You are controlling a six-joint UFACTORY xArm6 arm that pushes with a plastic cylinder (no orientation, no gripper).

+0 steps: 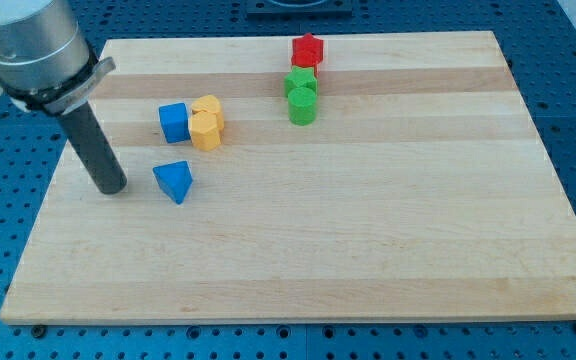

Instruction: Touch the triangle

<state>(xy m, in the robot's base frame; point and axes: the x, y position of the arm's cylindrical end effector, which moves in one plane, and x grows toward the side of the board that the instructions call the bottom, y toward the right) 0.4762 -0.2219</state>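
A blue triangle block [174, 181] lies on the wooden board [368, 230] at the view's left. My tip [111, 188] rests on the board just left of the triangle, a small gap apart, not touching it. Above the triangle stand a blue cube [173, 122] and two yellow blocks, one [207, 106] behind the other [206, 130], pressed against the cube's right side.
Near the view's top middle are a red star-like block [308, 49], a green block [300, 82] below it and a green cylinder [302, 105] below that. The board's left edge [43, 220] is close to my tip. Blue perforated table surrounds the board.
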